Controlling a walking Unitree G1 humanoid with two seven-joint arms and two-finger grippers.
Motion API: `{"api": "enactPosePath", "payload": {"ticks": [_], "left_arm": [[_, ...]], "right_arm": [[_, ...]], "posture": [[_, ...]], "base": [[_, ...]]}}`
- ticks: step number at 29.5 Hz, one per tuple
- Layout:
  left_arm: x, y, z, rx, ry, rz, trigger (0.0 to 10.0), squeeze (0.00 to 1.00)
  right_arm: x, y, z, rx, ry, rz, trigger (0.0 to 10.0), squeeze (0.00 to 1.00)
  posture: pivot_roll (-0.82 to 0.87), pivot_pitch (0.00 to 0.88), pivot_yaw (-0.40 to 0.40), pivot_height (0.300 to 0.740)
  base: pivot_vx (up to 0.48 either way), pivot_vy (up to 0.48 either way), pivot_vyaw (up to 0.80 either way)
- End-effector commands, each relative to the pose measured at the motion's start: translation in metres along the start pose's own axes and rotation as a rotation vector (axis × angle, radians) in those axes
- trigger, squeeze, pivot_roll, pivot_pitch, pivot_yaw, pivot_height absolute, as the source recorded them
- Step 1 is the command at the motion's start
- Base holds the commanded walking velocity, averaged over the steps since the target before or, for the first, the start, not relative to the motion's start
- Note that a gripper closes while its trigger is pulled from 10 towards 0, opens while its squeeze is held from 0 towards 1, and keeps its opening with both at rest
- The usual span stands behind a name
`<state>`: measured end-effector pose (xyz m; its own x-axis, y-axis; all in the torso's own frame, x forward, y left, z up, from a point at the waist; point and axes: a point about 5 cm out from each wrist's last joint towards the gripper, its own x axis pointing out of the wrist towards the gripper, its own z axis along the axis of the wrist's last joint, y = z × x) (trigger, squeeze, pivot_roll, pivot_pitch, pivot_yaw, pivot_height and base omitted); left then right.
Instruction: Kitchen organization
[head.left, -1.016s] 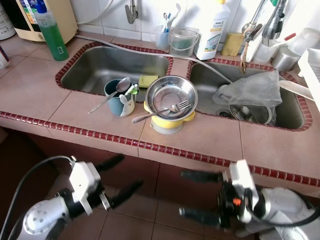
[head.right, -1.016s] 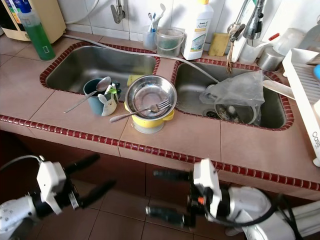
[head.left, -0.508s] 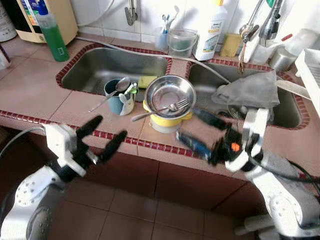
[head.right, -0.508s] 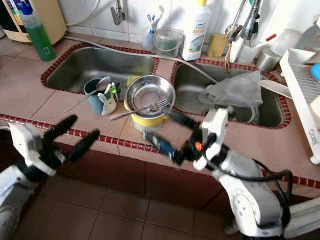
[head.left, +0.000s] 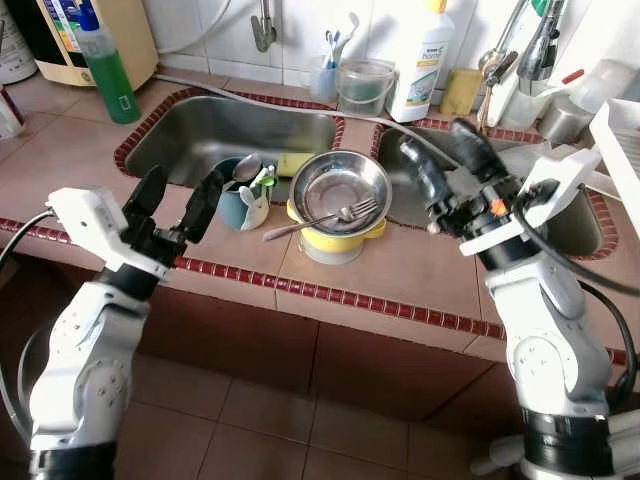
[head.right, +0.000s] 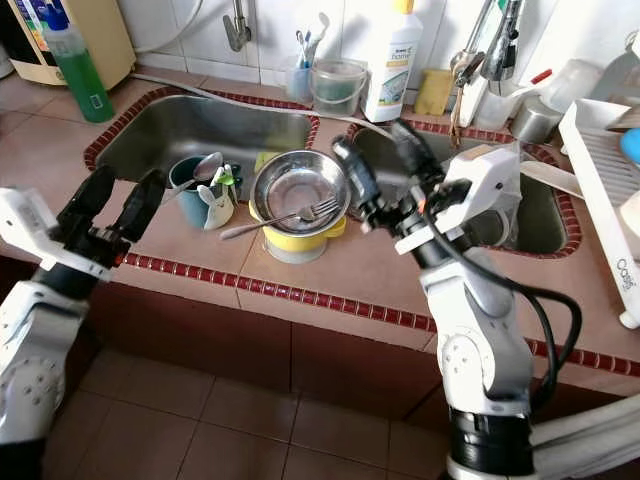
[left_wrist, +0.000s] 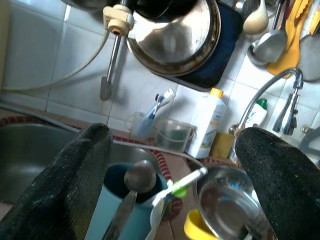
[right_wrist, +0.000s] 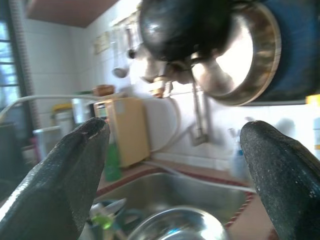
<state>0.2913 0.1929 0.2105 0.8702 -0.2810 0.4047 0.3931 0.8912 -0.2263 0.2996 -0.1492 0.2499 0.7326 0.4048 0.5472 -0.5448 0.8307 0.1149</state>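
Hovering over the counter, left hand (head.left: 178, 195) and right hand (head.left: 445, 160) flank the steel bowl (head.left: 337, 186), both spread wide

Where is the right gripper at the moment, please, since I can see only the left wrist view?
Observer: The right gripper is open above the counter, just right of the steel bowl and in front of the right sink.
Operator: Thank you. Is anything lying in that bowl?
Observer: A fork rests across it, tines near the right rim, handle sticking out over the front-left rim, below the cup.
Operator: And what stands further left of the left gripper?
Observer: A green bottle stands at the back of the counter, left of the left sink.
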Motion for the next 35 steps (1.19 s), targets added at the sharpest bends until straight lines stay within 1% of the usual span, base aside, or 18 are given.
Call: {"api": "enactPosePath", "payload": {"ticks": [1,4,5,6,7,11,13,14,16,18,20,21,22,26,31,32,33,35], "left_arm": [[0.002,0.005,0.000,0.004,0.000,0.049,10.0,0.00],[0.004,0.009,-0.005,0.000,0.024,0.090,10.0,0.00],[0.004,0.011,-0.008,0.003,0.041,0.106,10.0,0.00],[0.003,0.013,-0.014,-0.004,0.082,0.122,10.0,0.00],[0.003,0.013,-0.014,-0.004,0.082,0.122,10.0,0.00],[0.004,0.011,-0.022,0.017,0.134,0.119,10.0,0.00],[0.005,0.011,-0.024,0.027,0.153,0.115,10.0,0.00],[0.006,0.010,-0.024,0.038,0.170,0.088,10.0,0.00],[0.007,0.013,-0.023,0.068,0.170,0.095,10.0,0.00],[0.009,0.020,-0.016,0.085,0.144,0.132,10.0,0.00],[0.009,0.022,-0.014,0.090,0.136,0.142,10.0,0.00],[0.009,0.024,-0.012,0.066,0.127,0.154,10.0,0.00],[0.009,0.025,-0.010,0.068,0.120,0.164,10.0,0.00],[0.009,0.027,-0.006,0.098,0.115,0.178,10.0,0.00],[0.008,0.025,-0.004,0.167,0.126,0.131,10.0,0.00],[0.007,0.026,-0.005,0.198,0.136,0.126,10.0,0.00],[0.006,0.026,-0.005,0.200,0.140,0.114,10.0,0.00],[0.005,0.026,-0.005,0.197,0.140,0.111,10.0,0.00]], "right_arm": [[0.001,-0.007,0.004,-0.025,-0.028,-0.059,10.0,0.00],[0.001,-0.014,0.002,-0.066,-0.021,-0.133,10.0,0.00],[0.001,-0.016,0.000,-0.075,-0.016,-0.153,10.0,0.00],[-0.001,-0.018,-0.006,-0.088,0.000,-0.176,10.0,0.00],[-0.001,-0.018,-0.006,-0.088,0.000,-0.176,10.0,0.00],[-0.005,-0.022,-0.022,-0.109,0.039,-0.228,10.0,0.00],[-0.006,-0.023,-0.025,-0.101,0.044,-0.244,10.0,0.00],[-0.005,-0.022,-0.029,-0.103,0.051,-0.252,10.0,0.00],[-0.004,-0.021,-0.031,-0.106,0.050,-0.259,10.0,0.00],[-0.003,-0.019,-0.033,-0.104,0.048,-0.259,10.0,0.00],[-0.003,-0.019,-0.033,-0.101,0.048,-0.258,10.0,0.00],[-0.003,-0.018,-0.033,-0.110,0.045,-0.259,10.0,0.00],[-0.003,-0.018,-0.033,-0.109,0.044,-0.259,10.0,0.00],[-0.003,-0.017,-0.034,-0.118,0.041,-0.257,10.0,0.00],[-0.004,-0.013,-0.038,-0.120,0.062,-0.246,10.0,0.00],[-0.004,-0.008,-0.040,-0.124,0.085,-0.215,10.0,0.00],[-0.005,0.000,-0.043,-0.126,0.110,-0.172,10.0,0.00],[-0.005,0.001,-0.044,-0.126,0.114,-0.164,10.0,0.00]], "posture": [[-0.04,0.089,-0.005,0.740],[-0.04,0.095,-0.006,0.740],[-0.04,0.103,-0.007,0.740],[-0.04,0.106,-0.007,0.740],[-0.04,0.106,-0.007,0.740],[-0.02,0.115,-0.012,0.740],[-0.02,0.118,-0.012,0.740],[-0.02,0.120,-0.011,0.740],[-0.02,0.121,-0.007,0.740],[-0.02,0.123,-0.004,0.740],[-0.02,0.124,-0.004,0.740],[-0.02,0.124,-0.001,0.740],[-0.02,0.127,0.001,0.740],[-0.02,0.129,0.001,0.740],[-0.02,0.129,-0.003,0.740],[-0.02,0.130,-0.004,0.740],[-0.02,0.129,-0.005,0.740],[-0.02,0.129,-0.006,0.740]], "base": [[0.000,0.000,0.00],[0.000,0.000,0.00],[0.000,0.000,0.00],[0.000,0.000,0.00],[0.000,0.000,0.00],[0.000,0.000,0.00],[0.000,0.000,0.00],[0.000,0.000,0.00],[0.000,0.000,0.00],[0.000,0.000,0.00],[0.000,0.000,0.00],[0.000,0.000,0.00],[0.000,0.000,0.00],[0.000,0.000,0.00],[0.000,0.000,0.00],[0.000,0.000,0.00],[0.000,0.000,0.00],[0.000,0.000,0.00]]}}
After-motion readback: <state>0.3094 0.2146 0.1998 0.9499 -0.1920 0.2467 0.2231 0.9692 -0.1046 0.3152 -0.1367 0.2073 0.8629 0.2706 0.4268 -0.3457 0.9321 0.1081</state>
